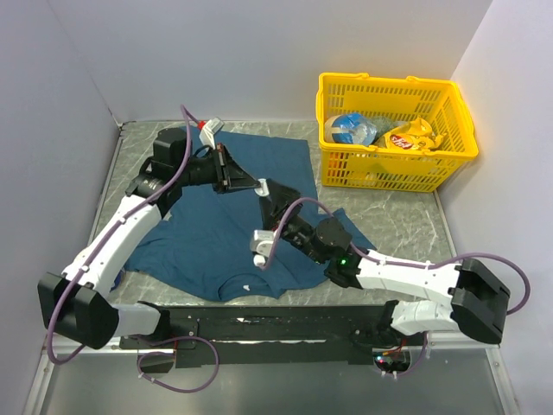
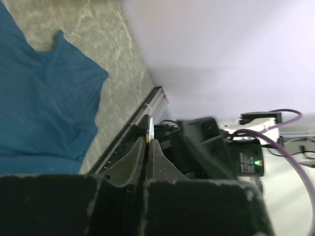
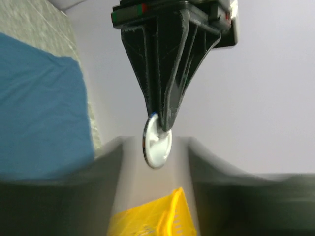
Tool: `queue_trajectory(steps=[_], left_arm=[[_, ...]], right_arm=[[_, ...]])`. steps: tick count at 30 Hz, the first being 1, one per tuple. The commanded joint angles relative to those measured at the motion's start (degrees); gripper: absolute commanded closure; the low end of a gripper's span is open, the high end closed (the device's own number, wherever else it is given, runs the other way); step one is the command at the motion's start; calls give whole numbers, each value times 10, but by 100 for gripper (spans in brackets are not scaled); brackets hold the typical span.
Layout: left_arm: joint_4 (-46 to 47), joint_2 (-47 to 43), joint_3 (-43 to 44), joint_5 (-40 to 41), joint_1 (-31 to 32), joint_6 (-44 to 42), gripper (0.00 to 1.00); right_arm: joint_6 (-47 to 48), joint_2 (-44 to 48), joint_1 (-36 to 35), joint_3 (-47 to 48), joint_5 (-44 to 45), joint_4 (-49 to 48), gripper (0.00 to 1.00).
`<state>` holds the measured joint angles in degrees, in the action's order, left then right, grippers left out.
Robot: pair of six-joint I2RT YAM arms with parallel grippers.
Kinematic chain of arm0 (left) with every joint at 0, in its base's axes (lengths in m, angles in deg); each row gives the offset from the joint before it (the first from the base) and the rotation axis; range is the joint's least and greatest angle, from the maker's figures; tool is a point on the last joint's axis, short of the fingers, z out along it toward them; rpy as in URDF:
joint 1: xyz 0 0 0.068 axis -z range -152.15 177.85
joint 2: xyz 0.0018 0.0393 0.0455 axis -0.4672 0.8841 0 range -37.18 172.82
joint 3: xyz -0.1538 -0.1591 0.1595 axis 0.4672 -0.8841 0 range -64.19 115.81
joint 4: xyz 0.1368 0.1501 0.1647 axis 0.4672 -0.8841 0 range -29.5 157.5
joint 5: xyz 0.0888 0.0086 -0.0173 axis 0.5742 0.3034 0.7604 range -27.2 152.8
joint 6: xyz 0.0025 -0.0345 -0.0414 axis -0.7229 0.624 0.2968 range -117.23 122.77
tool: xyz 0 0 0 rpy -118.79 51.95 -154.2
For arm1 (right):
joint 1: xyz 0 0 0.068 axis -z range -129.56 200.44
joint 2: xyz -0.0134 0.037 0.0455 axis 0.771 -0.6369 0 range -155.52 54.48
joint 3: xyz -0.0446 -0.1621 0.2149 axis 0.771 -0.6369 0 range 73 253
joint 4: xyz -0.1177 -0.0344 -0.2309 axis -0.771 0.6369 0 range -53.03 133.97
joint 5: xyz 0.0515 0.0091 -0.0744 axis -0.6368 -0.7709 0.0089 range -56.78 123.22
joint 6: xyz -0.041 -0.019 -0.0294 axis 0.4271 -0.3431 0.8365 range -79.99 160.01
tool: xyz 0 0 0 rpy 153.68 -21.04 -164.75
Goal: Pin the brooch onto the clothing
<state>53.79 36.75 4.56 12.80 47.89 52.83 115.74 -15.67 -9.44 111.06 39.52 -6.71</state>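
One round silvery brooch (image 3: 157, 142), rim pinched between left fingers (image 3: 167, 93)

Centre crowded, far right blocked.
Your left gripper (image 1: 256, 186), pinching the brooch (image 3: 156, 145), meets the right gripper (image 1: 270, 195) tip to tip over the shirt (image 1: 207, 233); basket (image 1: 389, 169) blocks far right, bare table (image 1: 406, 220) before it.
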Motion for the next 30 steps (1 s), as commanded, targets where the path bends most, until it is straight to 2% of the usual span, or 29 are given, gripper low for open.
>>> queue_trajectory(steps=[1, 2, 3, 4, 9, 12, 15, 17, 19, 21, 26, 30], left_arm=[[-47, -33, 38, 89, 4, -79, 99], [-48, -37, 38, 110, 4, -87, 99], [-50, -45, 39, 122, 4, -93, 99], [-52, -48, 38, 132, 4, -99, 99], [-50, -78, 36, 198, 3, -146, 99], [-27, -104, 20, 197, 3, -175, 99], [7, -132, 2, 181, 3, -199, 99], [33, -148, -14, 171, 3, -214, 99], [51, -173, -25, 161, 3, -221, 99], [79, -199, -41, 154, 3, -236, 99], [162, -259, -92, 108, 3, -243, 99], [216, -279, -112, 54, 4, -242, 99]], right_arm=[[-127, 69, -2, 52, 20, 71, 13], [-150, 94, -3, 67, 13, 115, 8], [-198, 104, -2, 102, 3, 199, 6], [-219, 112, -2, 116, 0, 223, 1], [-365, 129, 0, 205, 44, 328, 0], [-450, 121, 20, 270, 21, 423, 0], [-545, 98, 70, 339, -60, 527, 0], [-584, 78, 104, 381, -183, 581, 0], [-617, 66, 138, 402, -280, 605, 1], [-644, 49, 154, 428, -324, 627, 2], [-678, 17, 186, 464, -475, 633, 0], [-710, 5, 191, 467, -524, 602, 1]])
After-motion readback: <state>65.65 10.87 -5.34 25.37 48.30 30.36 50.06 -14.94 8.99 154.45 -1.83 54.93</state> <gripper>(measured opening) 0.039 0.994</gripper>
